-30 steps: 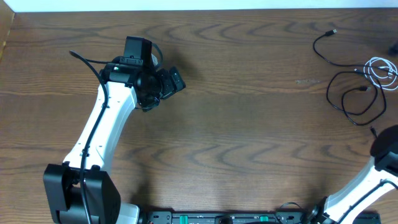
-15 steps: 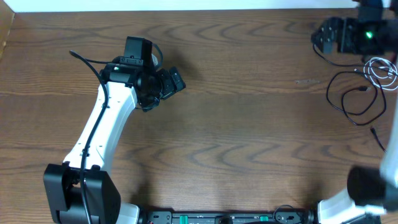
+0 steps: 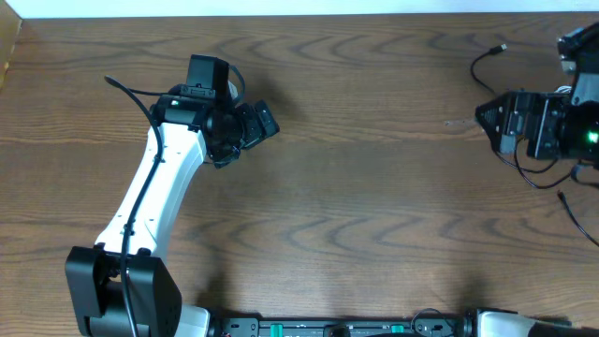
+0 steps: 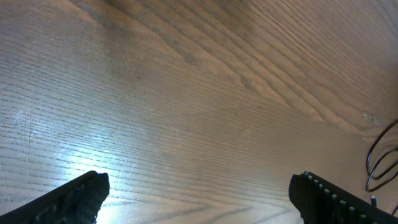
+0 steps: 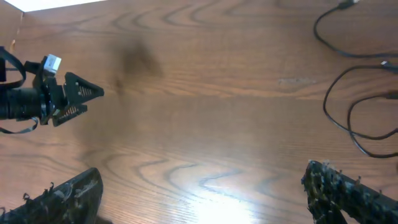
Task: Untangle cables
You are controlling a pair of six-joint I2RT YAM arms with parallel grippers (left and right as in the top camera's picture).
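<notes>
The cables (image 3: pixel 474 65) are laid in loose black loops at the far right corner of the counter (image 3: pixel 374 187). In the overhead view they are partly covered by the right end effector (image 3: pixel 494 122), which is poised above them. In the right wrist view its fingers are seen spread wide over bare wood, with the loops lying beyond the right finger. The left end effector (image 3: pixel 260 122) is likewise spread wide, well apart from the cables on the counter's left half. A small white label (image 5: pixel 53 62) is seen on it; its writing cannot be read.
</notes>
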